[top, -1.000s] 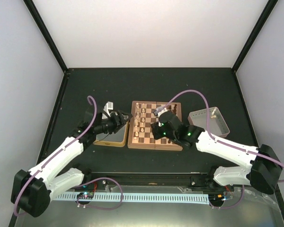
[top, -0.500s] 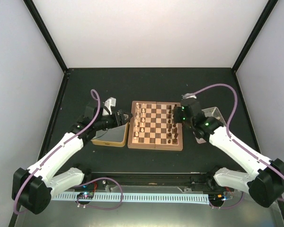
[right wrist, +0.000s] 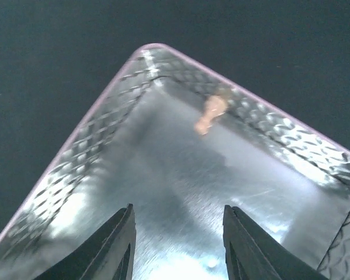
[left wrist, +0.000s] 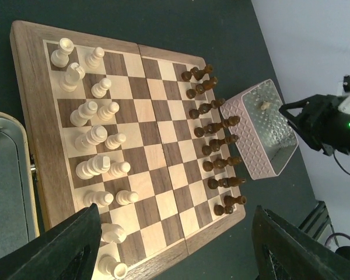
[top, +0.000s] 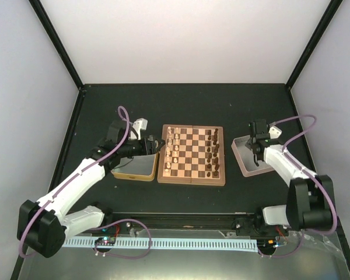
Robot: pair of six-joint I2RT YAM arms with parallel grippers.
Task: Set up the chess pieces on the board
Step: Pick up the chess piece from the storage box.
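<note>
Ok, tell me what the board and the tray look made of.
Board: wood, smooth satin finish; grain shows in the tan and brown squares. Tray: likely thin metal, shiny, with diamond-embossed walls and bright reflections; coated plastic can't be ruled out.

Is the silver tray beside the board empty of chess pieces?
No, one pale piece lies inside the tray, close to its far wall.
</note>
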